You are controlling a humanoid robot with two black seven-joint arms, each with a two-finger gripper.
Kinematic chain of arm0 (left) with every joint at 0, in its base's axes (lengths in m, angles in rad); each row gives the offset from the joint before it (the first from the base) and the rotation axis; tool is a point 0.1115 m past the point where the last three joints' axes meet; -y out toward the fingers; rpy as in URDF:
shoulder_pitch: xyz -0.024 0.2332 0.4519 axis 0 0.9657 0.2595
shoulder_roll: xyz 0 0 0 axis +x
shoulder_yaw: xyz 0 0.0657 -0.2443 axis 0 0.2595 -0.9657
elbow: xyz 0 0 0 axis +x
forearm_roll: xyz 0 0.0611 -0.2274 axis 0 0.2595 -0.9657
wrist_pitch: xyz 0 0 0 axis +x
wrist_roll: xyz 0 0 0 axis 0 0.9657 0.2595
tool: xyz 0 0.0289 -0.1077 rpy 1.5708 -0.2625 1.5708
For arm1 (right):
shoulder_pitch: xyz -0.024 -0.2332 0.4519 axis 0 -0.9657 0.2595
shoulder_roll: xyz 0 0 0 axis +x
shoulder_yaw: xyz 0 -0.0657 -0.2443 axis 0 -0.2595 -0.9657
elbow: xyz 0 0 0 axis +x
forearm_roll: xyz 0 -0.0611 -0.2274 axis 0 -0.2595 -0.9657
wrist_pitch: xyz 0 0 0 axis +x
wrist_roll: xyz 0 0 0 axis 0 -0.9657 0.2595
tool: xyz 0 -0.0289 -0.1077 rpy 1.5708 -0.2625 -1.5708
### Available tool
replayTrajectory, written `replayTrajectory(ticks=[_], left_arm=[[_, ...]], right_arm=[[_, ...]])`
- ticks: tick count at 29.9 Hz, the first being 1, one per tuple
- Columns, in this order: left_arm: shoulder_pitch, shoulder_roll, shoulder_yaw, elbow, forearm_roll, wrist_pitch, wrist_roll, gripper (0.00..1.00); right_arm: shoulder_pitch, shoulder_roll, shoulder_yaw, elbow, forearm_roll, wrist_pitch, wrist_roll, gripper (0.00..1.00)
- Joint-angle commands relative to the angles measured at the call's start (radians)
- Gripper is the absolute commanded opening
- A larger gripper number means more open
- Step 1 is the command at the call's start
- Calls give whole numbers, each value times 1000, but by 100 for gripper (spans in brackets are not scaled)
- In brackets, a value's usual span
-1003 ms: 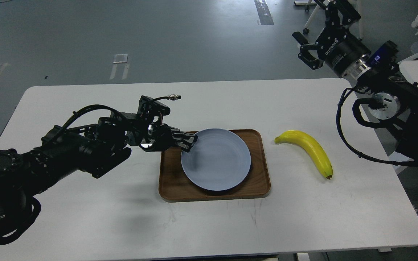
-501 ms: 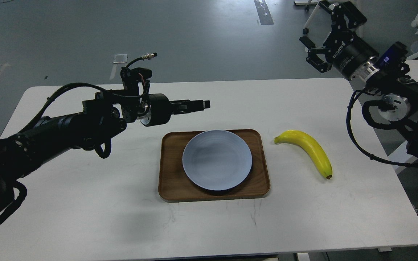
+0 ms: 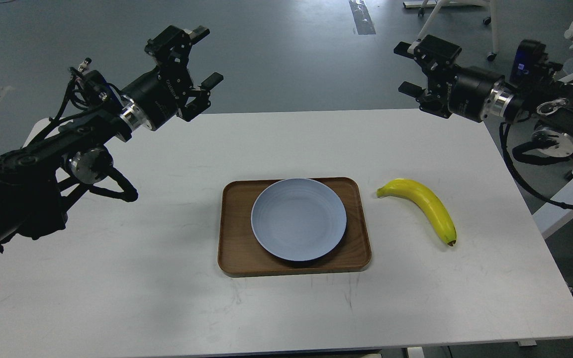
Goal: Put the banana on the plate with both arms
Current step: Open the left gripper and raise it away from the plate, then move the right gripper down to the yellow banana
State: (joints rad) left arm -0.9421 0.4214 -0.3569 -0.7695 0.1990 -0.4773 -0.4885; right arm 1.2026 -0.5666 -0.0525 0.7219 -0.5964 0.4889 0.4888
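Head view: banana (image 3: 423, 206) lay on table (image 3: 117, 278), right of plate (image 3: 299, 219) on tray (image 3: 232, 258), untouched. Left gripper (image 3: 197, 64) and right gripper (image 3: 411, 69) both raised, fingers apart, empty. Banana likely light, smooth, bruisable; best taken gently mid-body across curve.

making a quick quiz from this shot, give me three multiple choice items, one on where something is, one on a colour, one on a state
1. Where does the curved yellow banana lie?
A. on the round pale blue-grey plate
B. on the white table, right of the brown wooden tray
C. in the right gripper

2. What colour is the plate?
A. pale blue-grey
B. red
C. green

3. What state is the left gripper in?
A. shut on the banana
B. open, holding nothing
C. pressed on the plate

Answers:
1. B, it rests on bare table beside the tray.
2. A, the plate's whole face shows that tone.
3. B, its fingers are spread in the air above the table's far edge.
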Motion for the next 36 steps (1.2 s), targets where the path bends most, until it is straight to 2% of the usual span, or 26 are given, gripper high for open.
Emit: replayTrajectory(ticks=[1,5,12,20,28,36], left_arm=[[26,19,-48,-4,-4,-11,0,98],[26,39,-48,-28,-4,-11,0,98],[31,45,-48,-47,-1,-11,0,98],[40,46,-47,-71,-1,-11,0,98],[48,48,-47,-85,-1,-11,0,98],[49,48,-48,-86,-1,-11,0,98]], right_arm=[[55,2,-104,1,-140,0,0,100],[135,16,-265,1,-310,0,0,100],[198,54,-467,7,-431,0,0,100],[210,36,-569,65,-562,0,0,100],[198,74,-626,22,-592,0,0,100],[192,214,-704,-73,-596,0,0,100]])
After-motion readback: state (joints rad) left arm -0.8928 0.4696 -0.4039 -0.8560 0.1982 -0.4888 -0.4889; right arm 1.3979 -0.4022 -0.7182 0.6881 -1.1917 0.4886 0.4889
